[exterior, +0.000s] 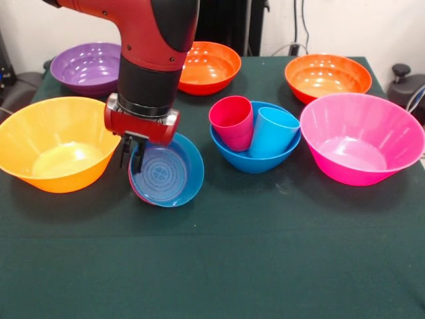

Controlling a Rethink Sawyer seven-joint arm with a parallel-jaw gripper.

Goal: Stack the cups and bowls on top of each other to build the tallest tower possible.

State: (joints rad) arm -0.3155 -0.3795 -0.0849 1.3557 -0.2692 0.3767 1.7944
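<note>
Arm shell (149, 26): my view shows glossy red casing with a black panel.
Wrist (147, 90): black cylinder above a red collar.
Gripper (131, 154): thin black fingers below the collar.

Two cups (255, 126) side by side in bowl (249, 161)

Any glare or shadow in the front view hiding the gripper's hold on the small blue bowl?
Front view: light is even, with soft sheen on the pink bowl and yellow-orange bowl. The gripper is dark against the tilted small blue bowl, its fingers closed over the rim. The arm throws only faint shadow on the table.
</note>
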